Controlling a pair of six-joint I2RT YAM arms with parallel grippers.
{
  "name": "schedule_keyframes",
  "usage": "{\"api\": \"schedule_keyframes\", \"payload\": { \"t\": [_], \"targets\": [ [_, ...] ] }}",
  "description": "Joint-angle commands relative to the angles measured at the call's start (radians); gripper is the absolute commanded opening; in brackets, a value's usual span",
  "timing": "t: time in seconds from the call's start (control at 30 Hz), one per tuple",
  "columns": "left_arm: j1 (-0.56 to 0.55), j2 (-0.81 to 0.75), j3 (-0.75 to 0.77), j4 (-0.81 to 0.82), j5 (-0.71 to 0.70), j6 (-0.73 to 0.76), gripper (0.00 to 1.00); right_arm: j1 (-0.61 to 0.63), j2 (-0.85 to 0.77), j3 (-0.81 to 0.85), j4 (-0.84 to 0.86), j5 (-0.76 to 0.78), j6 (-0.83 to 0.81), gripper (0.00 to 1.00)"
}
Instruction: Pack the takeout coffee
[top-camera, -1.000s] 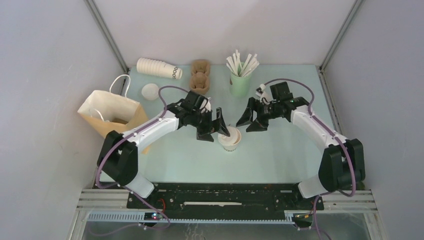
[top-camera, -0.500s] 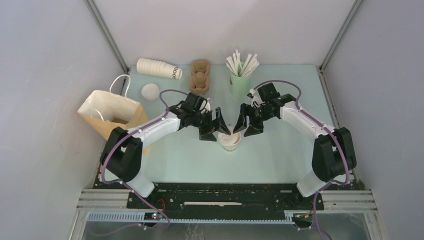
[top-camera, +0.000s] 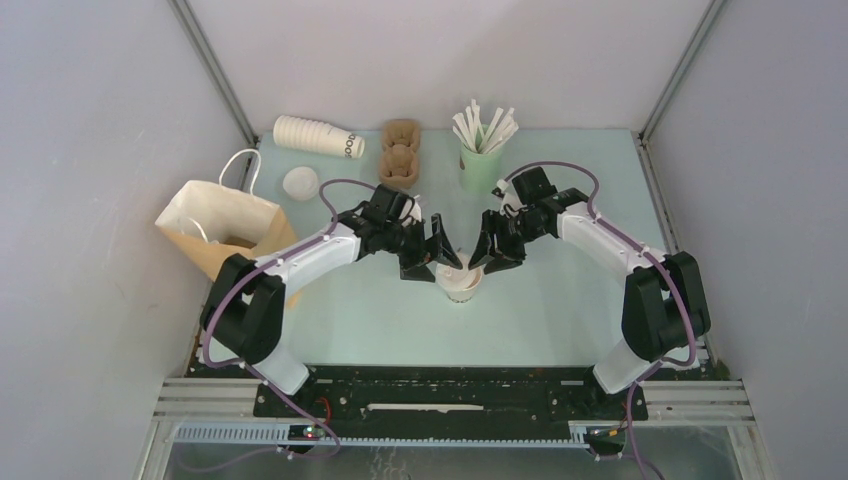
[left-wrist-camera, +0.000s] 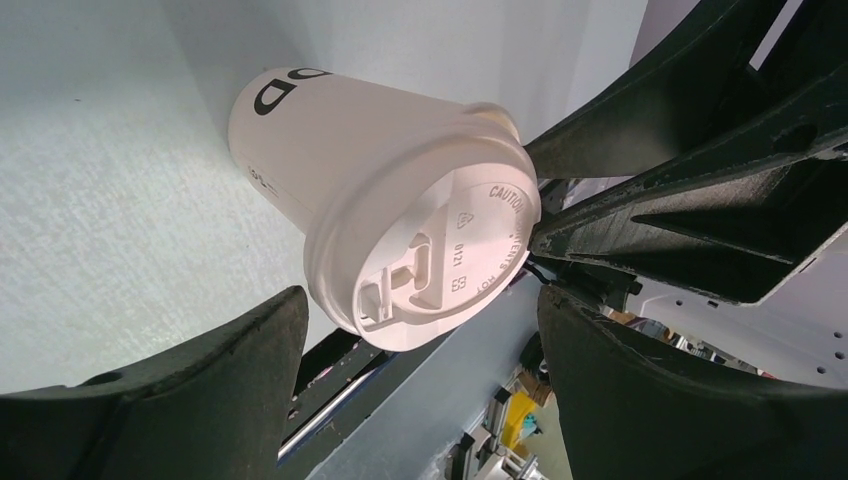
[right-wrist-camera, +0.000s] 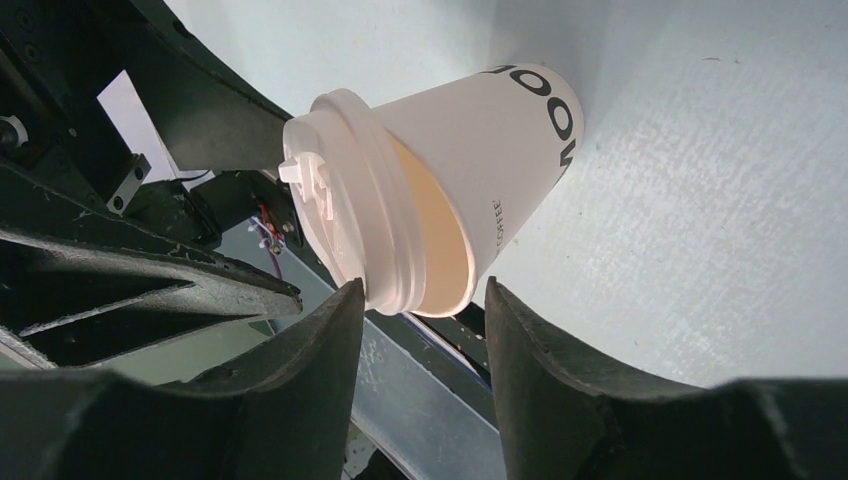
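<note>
Right wrist: tapered paper cup (right-wrist-camera: 500, 160), round ridged lid (right-wrist-camera: 340, 200) askew.

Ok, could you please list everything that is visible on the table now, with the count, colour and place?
paper cup: one, cream-white, upright at table centre
lid: one, white, on that cup, lifted on one side
nested cups: one stack, cream-white, lying far left
round lid-like piece: one, white, near the stack
paper bag: one, brown, open, left edge
cup carriers: brown, far centre; count unclear
green cup: one, pale green, holding white sticks, far right of centre
table: one, pale green
left claw: black, open around the cup top
right claw: black, close on both sides of the lid; contact unclear
</note>
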Motion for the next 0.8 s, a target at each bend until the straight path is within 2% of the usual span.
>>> {"api": "schedule_keyframes", "payload": {
  "t": [0.0, 0.53, 0.77],
  "targets": [
    [0.003, -0.005, 0.047, 0.020, 0.023, -0.011, 0.89, 0.005, -0.014, 0.008, 0.030, -0.001, -0.005, 0.55],
    [-0.029, 0.009, 0.123, -0.058, -0.006, 0.025, 0.85, -0.014, -0.043, -0.038, 0.058, -0.024, 0.012, 0.38],
    [-0.032, 0.009, 0.137, -0.115, -0.039, 0.055, 0.88, -0.028, -0.064, -0.048, 0.068, -0.039, 0.016, 0.35]
  ]
}}
